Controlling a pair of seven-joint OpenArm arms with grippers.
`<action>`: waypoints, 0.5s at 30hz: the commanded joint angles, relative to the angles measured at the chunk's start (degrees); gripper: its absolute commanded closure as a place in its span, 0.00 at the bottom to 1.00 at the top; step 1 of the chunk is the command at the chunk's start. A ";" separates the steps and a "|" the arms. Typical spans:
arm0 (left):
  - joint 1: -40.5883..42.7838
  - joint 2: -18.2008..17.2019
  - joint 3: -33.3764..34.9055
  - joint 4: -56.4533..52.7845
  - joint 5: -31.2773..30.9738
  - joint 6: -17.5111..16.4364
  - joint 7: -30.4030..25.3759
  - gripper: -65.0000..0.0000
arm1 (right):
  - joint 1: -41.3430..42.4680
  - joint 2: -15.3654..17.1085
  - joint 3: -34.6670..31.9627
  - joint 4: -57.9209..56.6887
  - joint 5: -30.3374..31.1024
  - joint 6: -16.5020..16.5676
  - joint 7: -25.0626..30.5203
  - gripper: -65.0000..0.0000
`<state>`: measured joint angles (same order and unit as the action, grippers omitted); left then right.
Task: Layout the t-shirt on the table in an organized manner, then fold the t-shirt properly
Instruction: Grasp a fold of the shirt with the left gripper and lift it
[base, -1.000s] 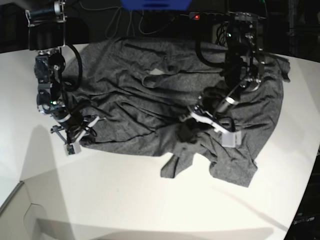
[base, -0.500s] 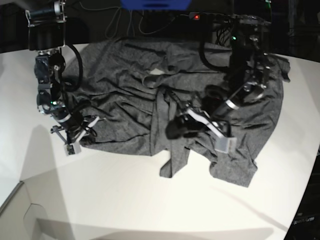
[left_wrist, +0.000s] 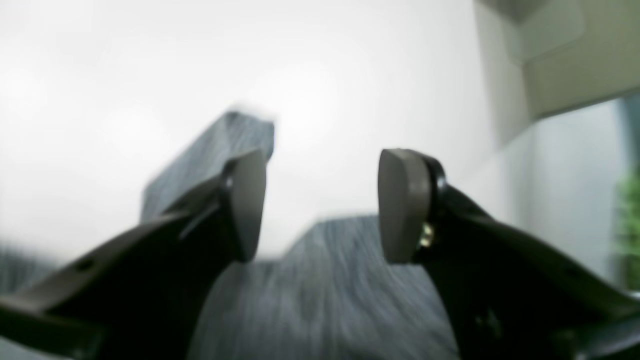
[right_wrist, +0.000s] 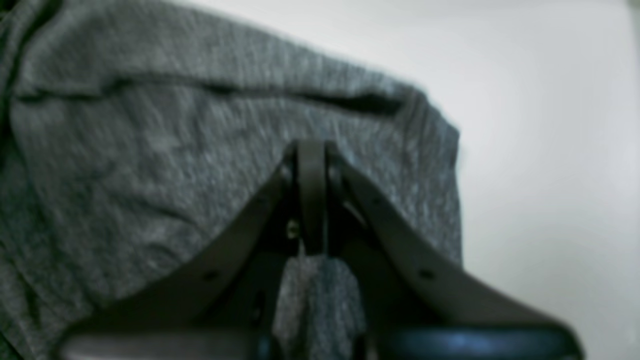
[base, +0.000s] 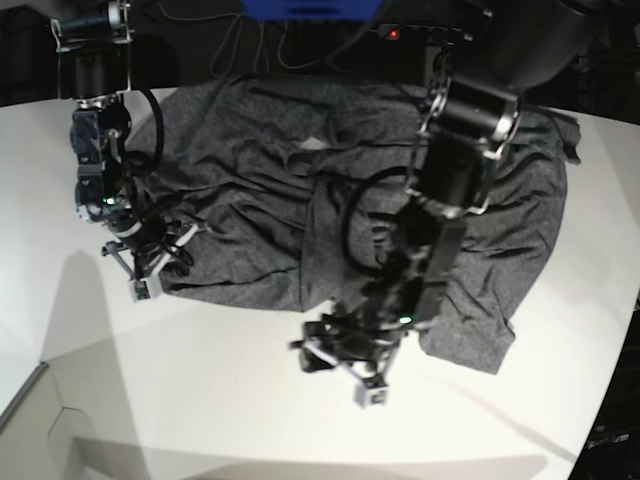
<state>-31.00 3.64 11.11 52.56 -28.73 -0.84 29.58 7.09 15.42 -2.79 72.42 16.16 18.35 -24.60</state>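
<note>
**Shirt spread but rumpled; one arm free at its near edge, the other shut and empty over its left end**

The table (base: 200, 400) carries the t-shirt (base: 260, 190) across its back half, long axis running side to side, creased and bunched toward the middle; no containers are in view. The left gripper (base: 345, 365) hovers at the shirt's near hem, jaws parted and empty, cloth just behind and below it. The right gripper (base: 150, 262) is clenched above the shirt's left end, holding no fabric.
</note>
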 joint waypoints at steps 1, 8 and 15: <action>-2.01 1.15 1.24 -2.05 1.70 -0.35 -2.29 0.47 | 1.13 0.62 0.28 1.03 0.41 0.33 1.17 1.00; -5.52 4.93 2.73 -16.12 15.32 7.30 -12.40 0.47 | 1.13 0.62 0.28 1.03 0.41 0.33 1.17 1.00; -5.52 2.82 2.82 -16.12 15.41 8.89 -13.28 0.47 | 1.13 0.62 0.28 0.85 0.41 0.33 1.17 1.00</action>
<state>-34.74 6.33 14.00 35.33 -13.50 7.73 17.30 7.07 15.42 -2.79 72.42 16.10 18.35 -24.84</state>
